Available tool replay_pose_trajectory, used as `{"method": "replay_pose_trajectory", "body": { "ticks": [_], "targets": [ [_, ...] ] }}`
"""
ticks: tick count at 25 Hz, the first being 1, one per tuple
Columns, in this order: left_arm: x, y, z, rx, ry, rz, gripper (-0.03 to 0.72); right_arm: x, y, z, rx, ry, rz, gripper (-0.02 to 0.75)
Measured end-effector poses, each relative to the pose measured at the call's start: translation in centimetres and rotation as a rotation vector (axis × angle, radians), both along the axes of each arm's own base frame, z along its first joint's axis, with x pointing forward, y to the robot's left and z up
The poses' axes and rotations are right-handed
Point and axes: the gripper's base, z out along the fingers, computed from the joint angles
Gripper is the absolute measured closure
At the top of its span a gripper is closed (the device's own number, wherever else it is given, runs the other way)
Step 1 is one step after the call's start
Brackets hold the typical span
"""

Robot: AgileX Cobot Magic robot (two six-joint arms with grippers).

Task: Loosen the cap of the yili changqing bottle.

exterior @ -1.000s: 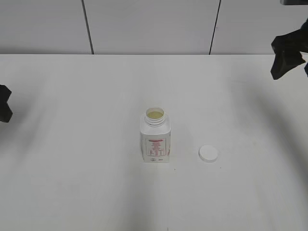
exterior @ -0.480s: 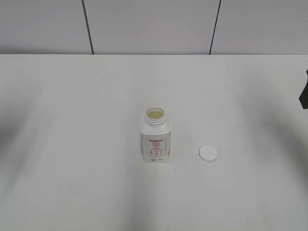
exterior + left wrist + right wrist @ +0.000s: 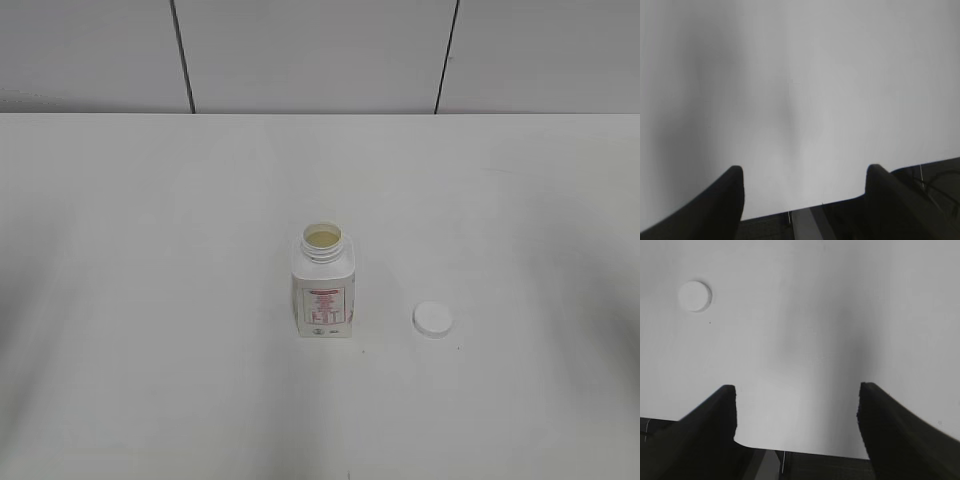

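The yili changqing bottle (image 3: 323,285) stands upright at the middle of the white table, its neck open and pale liquid showing inside, red-pink label facing the camera. The cap (image 3: 432,319) lies flat on the table to the right of the bottle, apart from it; it also shows in the right wrist view (image 3: 695,296) at the upper left. My left gripper (image 3: 802,175) is open and empty over bare table near its edge. My right gripper (image 3: 796,392) is open and empty, far from the cap. Neither gripper shows in the exterior view.
The white table (image 3: 150,200) runs back to a white panelled wall (image 3: 300,50). The table's edge (image 3: 840,202) with dark floor below shows under the left gripper, and the edge (image 3: 805,454) also shows under the right gripper.
Both arms have drawn back out of the exterior view: the left left first, the right slid off the right edge. Bottle and cap have not moved.
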Motion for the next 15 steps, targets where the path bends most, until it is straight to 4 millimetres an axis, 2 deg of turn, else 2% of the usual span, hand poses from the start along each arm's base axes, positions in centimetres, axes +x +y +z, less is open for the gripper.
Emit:
{"method": "replay_pose_trajectory", "body": {
  "ticks": [10,15],
  "targets": [
    [-6.5,-0.1,2.8,0.007,-0.138,0.048,0.221,-5.1,-0.6,-1.6,0.011,-0.041,-0.003,0.143],
    [-9.0,0.4,3.7,0.049,-0.232,0.108,0.221,-7.4,-0.8,-1.4,0.025,-0.103,-0.006,0.143]
  ]
}}
